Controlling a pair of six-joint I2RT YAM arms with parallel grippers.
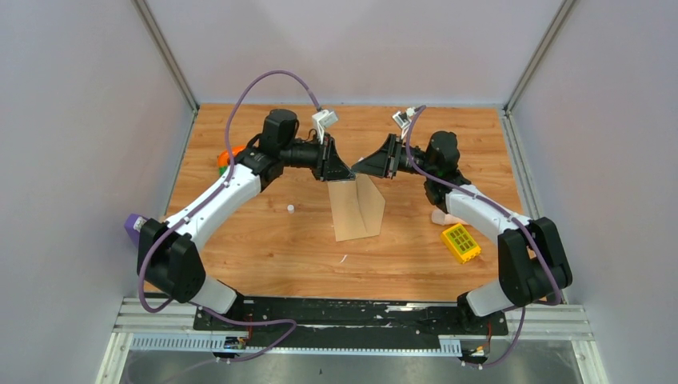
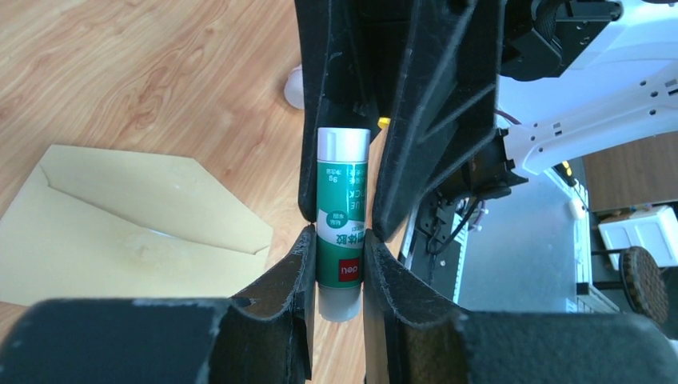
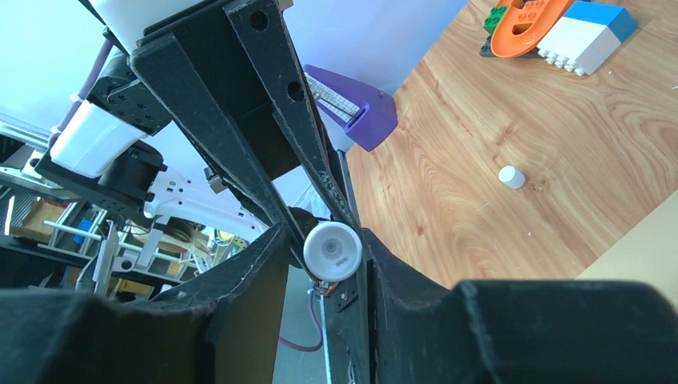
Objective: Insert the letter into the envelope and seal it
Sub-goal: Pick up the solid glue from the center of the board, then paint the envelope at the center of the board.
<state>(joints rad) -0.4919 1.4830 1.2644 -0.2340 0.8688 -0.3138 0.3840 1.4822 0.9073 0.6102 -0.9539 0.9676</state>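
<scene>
- Nearest the lens, left wrist view: my left gripper (image 2: pixel 340 240) pinches the glue stick (image 2: pixel 342 200) around its green body. The stick's long axis runs from 6 to 12 o'clock, straight out from my fingers.
- At 9 o'clock of the stick, flat on the table (image 2: pixel 160 72), lies the envelope (image 2: pixel 120 232) with its pointed flap open. The letter shows nowhere as a separate sheet. I judge that it sits inside, but no view confirms this.
- Right wrist view: my right gripper (image 3: pixel 328 240) meets the same stick end-on. The round white end sits between my fingers with a pad on either side, and I read these jaws as still closing on that end.
- Governing relation: my two grippers face each other along one axis, the left on the body and the right at the white end, neither arm nearer. The coming move is probably a handover along that axis: my right gripper closes on the stick and my left lets go.
- The top view alone places both grippers over the envelope's far edge, at its 12 o'clock, and a small white cylinder (image 1: pixel 290 209) at its 9 o'clock, well apart. It hides the stick.
- The left wrist view alone shows the label; the right wrist view alone shows the circular end face.
</scene>
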